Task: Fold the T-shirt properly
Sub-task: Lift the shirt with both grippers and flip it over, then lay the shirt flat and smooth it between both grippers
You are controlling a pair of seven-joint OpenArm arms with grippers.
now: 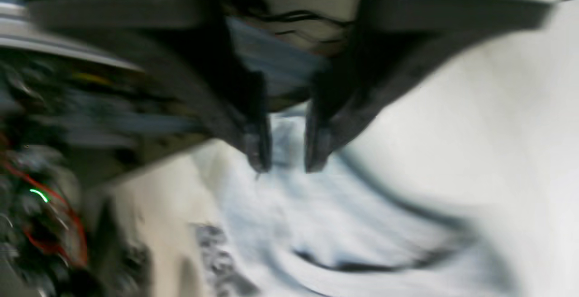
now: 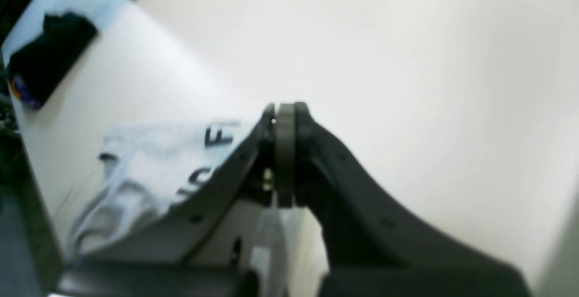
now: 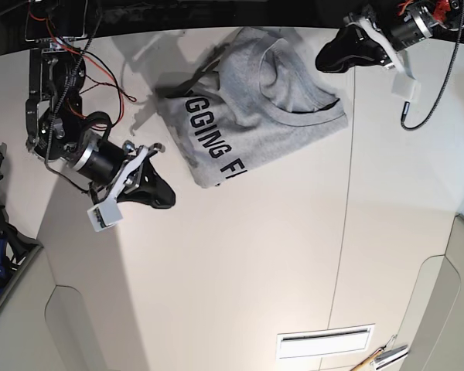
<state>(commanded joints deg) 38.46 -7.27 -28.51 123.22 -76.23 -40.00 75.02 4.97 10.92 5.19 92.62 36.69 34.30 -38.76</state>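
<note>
One pale table [image 3: 240, 286] holds one T-shirt [image 3: 255, 131] — left tool [image 1: 288, 152] narrowly parted, right tool [image 2: 284, 120] closed, both empty.

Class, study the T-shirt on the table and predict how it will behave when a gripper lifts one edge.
The T-shirt will probably be floppy: it lies in soft folds and bunches at its far side. Lifted by one edge, it would likely sag, with the rest trailing on the table. It looks unlikely to roll, since it lies mostly flat.

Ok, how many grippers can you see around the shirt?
2. The left gripper is beside the T-shirt, at the upper right of the base view; the right gripper is off its lower left.
</note>
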